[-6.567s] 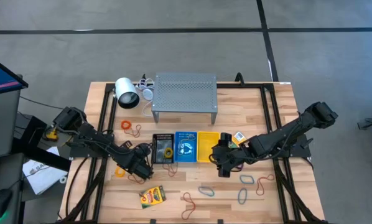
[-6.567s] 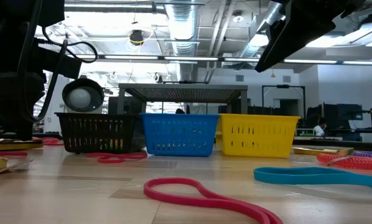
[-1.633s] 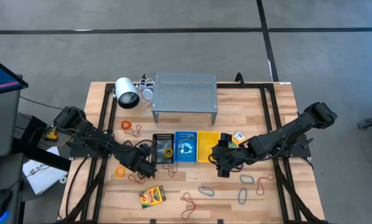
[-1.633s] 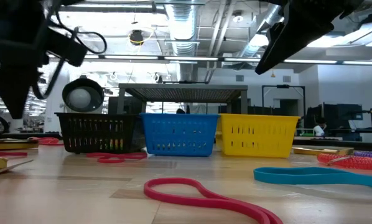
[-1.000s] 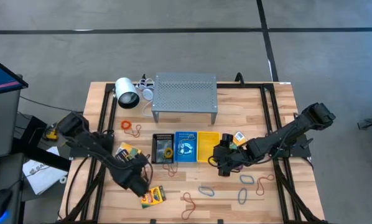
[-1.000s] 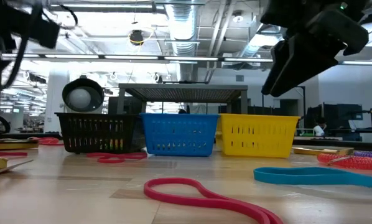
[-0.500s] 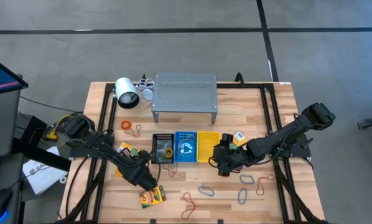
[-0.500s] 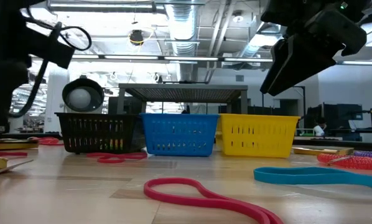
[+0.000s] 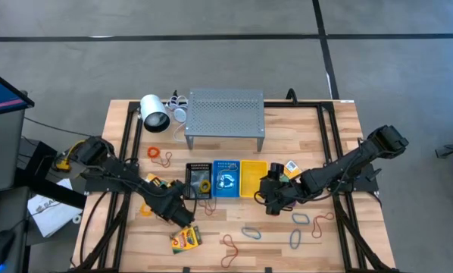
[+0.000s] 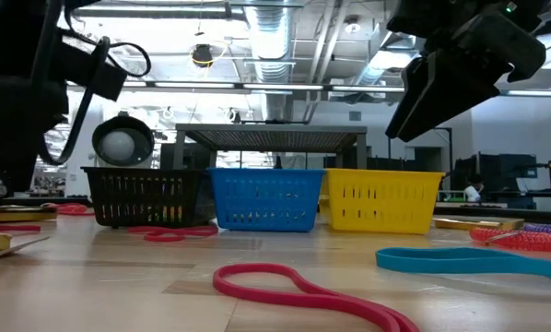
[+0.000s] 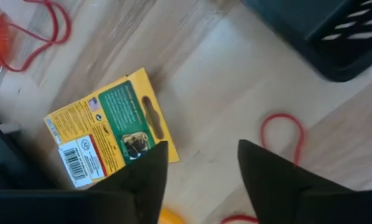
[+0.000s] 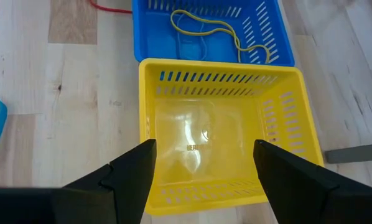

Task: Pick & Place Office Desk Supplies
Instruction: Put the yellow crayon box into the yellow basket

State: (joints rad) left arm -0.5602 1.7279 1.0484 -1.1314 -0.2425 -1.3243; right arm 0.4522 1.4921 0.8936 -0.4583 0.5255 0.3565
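Left gripper (image 11: 198, 165) hangs half open and empty over the worktop (image 11: 236, 87); I see a crayon box (image 11: 108, 134) lying flat just beside one finger, its long axis slanted across the gap. Right gripper (image 12: 201, 163), open and empty, waits over the yellow basket (image 12: 285, 106).

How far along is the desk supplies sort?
Done: a yellow band lies in the blue basket. In hand: nothing; the left pincer stands open by a crayon box, the right pincer open over the empty yellow basket. Left: that box and loose bands on the table.
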